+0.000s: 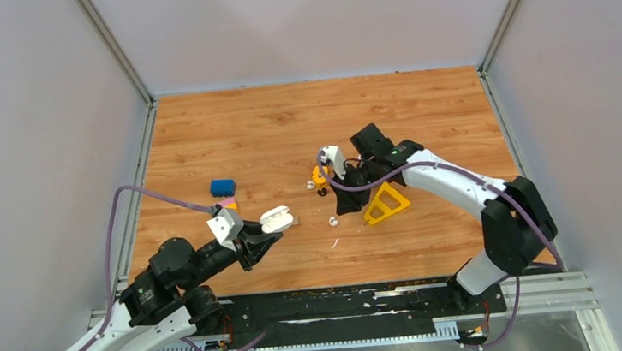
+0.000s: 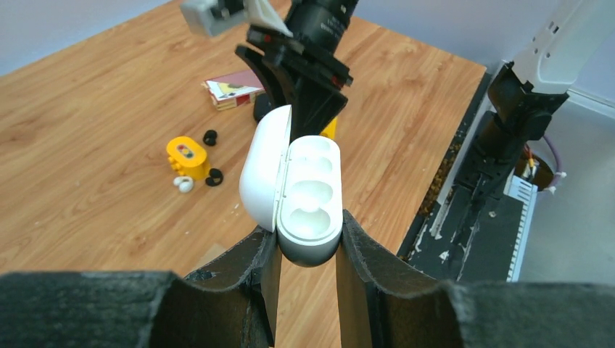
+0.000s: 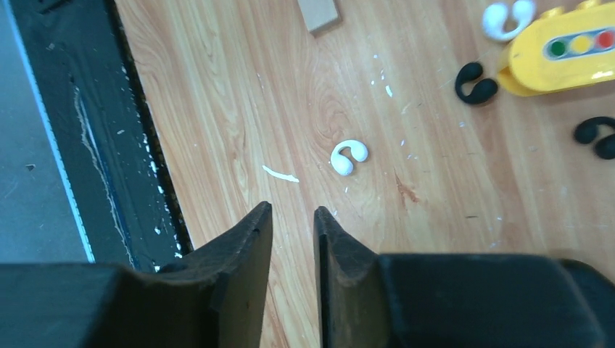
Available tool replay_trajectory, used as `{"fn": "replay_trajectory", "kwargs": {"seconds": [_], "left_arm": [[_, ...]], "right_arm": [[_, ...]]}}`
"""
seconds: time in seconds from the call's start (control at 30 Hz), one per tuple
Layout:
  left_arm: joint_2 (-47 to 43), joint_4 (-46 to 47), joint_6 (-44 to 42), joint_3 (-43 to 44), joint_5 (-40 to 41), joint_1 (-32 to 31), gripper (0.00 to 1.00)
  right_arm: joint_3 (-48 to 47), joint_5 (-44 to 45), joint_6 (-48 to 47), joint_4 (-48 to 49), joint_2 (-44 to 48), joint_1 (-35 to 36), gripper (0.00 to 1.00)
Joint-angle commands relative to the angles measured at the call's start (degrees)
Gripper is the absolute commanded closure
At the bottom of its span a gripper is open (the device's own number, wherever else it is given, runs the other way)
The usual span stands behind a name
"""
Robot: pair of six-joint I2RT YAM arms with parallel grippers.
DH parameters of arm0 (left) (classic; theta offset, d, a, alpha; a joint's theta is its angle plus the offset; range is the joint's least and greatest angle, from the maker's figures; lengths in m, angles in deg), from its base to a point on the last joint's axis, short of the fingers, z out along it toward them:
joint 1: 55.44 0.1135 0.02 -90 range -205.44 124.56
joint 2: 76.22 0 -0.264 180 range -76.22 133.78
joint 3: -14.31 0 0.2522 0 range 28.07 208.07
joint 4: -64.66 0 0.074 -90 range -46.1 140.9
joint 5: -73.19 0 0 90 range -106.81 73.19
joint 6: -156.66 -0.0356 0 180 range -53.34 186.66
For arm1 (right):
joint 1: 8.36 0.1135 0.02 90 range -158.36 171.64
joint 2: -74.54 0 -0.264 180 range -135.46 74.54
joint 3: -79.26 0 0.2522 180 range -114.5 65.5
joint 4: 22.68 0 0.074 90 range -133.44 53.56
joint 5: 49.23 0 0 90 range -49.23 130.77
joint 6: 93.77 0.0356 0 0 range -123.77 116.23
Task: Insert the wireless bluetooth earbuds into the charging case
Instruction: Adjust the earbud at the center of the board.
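My left gripper [image 2: 308,232] is shut on the white charging case [image 2: 301,192], held above the table with its lid swung open and both wells empty; from above, the case [image 1: 277,220] sits at that gripper's tip. One white earbud [image 3: 349,156] lies on the wood just ahead of my right gripper [image 3: 291,210], whose jaws stand a narrow gap apart with nothing between them. Another white earbud [image 3: 508,18] and two black earbuds [image 3: 475,82] [image 3: 596,136] lie around a yellow block [image 3: 562,51]. In the top view my right gripper [image 1: 345,208] hovers beside the near white earbud [image 1: 333,221].
A yellow triangle [image 1: 385,204] lies under the right arm. A blue block [image 1: 223,186] sits left of centre, and a small tan block [image 3: 318,13] lies near the case. A small printed box [image 2: 233,88] lies farther back. The table's black front rail [image 3: 87,145] is close.
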Motion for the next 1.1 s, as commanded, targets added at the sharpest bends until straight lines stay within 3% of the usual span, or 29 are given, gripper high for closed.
{"fn": "replay_trajectory", "kwargs": {"seconds": [0.0, 0.17, 0.53, 1.07], "left_arm": [[-5.4, -8.1, -2.8, 2.7, 5.7, 0.1, 1.00], [-10.4, -6.6, -2.5, 0.5, 7.6, 0.1, 1.00], [-3.3, -4.5, -3.0, 0.2, -3.0, 0.1, 1.00], [-4.4, -4.5, -3.0, -0.1, -1.9, 0.1, 1.00]], "right_arm": [[-4.0, 4.2, 1.4, 0.9, -5.9, 2.6, 0.76], [-8.5, 6.4, 1.1, -2.4, -12.4, 5.2, 0.79], [-12.7, 8.1, 0.8, -4.8, -18.4, 8.8, 0.82], [-13.8, 12.9, 0.9, -6.7, -21.2, 10.9, 0.82]]}}
